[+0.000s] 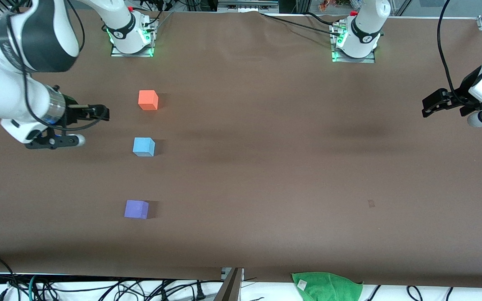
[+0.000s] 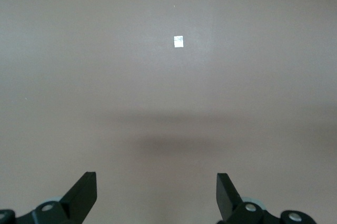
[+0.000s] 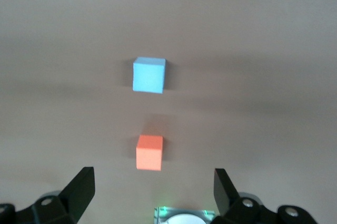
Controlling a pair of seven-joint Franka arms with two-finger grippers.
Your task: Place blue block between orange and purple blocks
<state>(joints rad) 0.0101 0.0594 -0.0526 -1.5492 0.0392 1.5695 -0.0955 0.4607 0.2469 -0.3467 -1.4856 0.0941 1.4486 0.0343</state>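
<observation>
The blue block (image 1: 144, 146) is sitting on the brown tabletop (image 1: 266, 167), toward the right arm's end, between the orange block (image 1: 148, 100) and the purple block (image 1: 136, 209); the orange one is lying farther from the front camera, the purple one nearer, and all three are standing apart in a rough line. The right gripper (image 1: 98, 113) is hanging over the tabletop beside the orange and blue blocks, its fingers spread and holding nothing. The left gripper (image 1: 433, 104) is waiting over the left arm's end of the tabletop, fingers spread too, over a bare surface bearing only a small white mark (image 2: 178, 41). The brown covering is lying matte and smooth. A green cloth (image 1: 326, 284) is hanging at the edge nearest the front camera, with cables (image 1: 98, 288) trailing below it.
</observation>
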